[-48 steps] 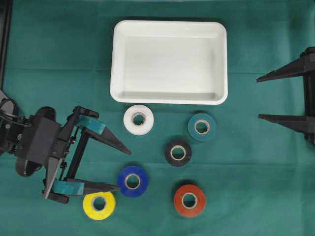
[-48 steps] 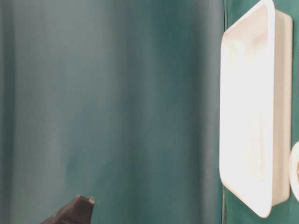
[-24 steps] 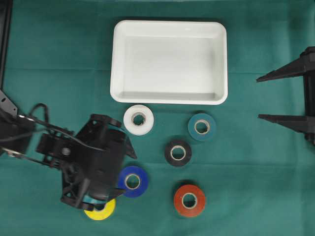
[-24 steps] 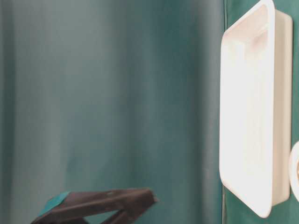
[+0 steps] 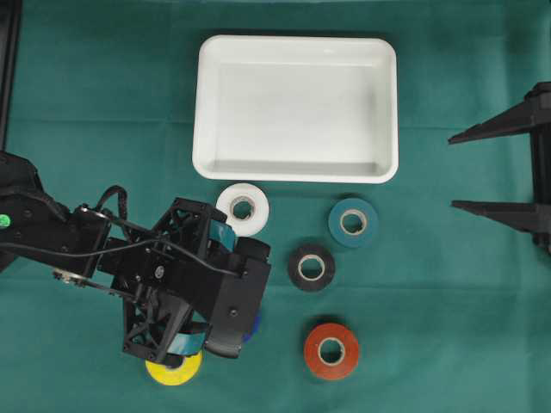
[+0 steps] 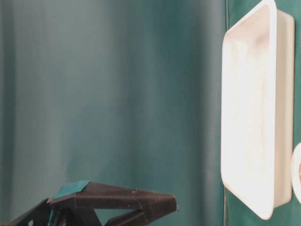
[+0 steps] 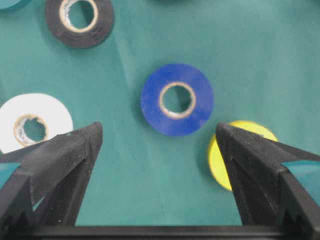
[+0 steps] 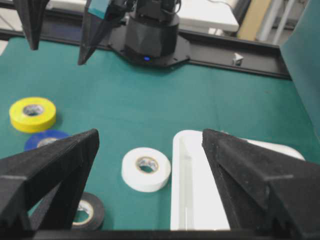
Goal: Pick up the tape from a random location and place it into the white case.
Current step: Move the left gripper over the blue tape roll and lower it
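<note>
Six flat rolls of tape are scattered on the green cloth-covered desk (image 5: 448, 344). At left, the left pincer (image 7: 160, 150) is held apart above the glossy blue tape (image 7: 177, 99), seemingly to straddle it. The white case (image 5: 297, 169), smooth rimmed plastic, lies empty beyond. At right, the right pincer (image 8: 150, 150) is parked apart.
</note>
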`<state>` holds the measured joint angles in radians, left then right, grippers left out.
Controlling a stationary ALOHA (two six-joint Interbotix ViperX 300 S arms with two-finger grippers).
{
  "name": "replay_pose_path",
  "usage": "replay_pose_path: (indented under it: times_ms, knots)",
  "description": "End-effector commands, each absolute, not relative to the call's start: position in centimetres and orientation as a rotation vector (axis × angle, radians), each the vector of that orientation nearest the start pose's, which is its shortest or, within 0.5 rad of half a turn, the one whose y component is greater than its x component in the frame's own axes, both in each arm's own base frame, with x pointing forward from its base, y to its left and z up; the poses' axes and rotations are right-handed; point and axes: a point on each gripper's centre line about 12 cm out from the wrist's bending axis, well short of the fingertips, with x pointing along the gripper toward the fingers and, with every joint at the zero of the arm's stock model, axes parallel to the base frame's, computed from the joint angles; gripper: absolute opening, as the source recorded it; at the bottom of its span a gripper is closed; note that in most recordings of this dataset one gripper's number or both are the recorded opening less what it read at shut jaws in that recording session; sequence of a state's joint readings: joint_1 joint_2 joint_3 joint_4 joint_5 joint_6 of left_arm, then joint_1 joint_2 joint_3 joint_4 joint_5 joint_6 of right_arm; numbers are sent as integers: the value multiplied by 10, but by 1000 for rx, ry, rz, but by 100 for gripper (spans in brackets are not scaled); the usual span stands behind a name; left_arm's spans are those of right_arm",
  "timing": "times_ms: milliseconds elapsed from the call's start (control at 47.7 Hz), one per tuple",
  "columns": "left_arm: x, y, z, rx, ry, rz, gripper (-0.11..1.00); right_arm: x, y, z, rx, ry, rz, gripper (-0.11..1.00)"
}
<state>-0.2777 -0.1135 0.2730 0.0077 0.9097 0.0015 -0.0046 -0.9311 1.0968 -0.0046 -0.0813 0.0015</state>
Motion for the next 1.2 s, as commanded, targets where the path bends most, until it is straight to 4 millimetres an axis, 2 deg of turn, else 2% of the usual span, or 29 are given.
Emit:
replay_pose_path:
  times_ms: [0,818,1091,1174]
  knots:
    - [365,-102,293,154,1019,-248,98,211,-1,304,-6,63,-5,92]
    - [366,-103,291,153,1007,-249,98,212,-1,302,-7,74,-4,92]
    - [368,-103,267,152,992,-251,98,213,-1,300,-7,81,-5,92]
    - [367,-103,252,153,998,-251,98,214,-1,299,-7,87,-5,92]
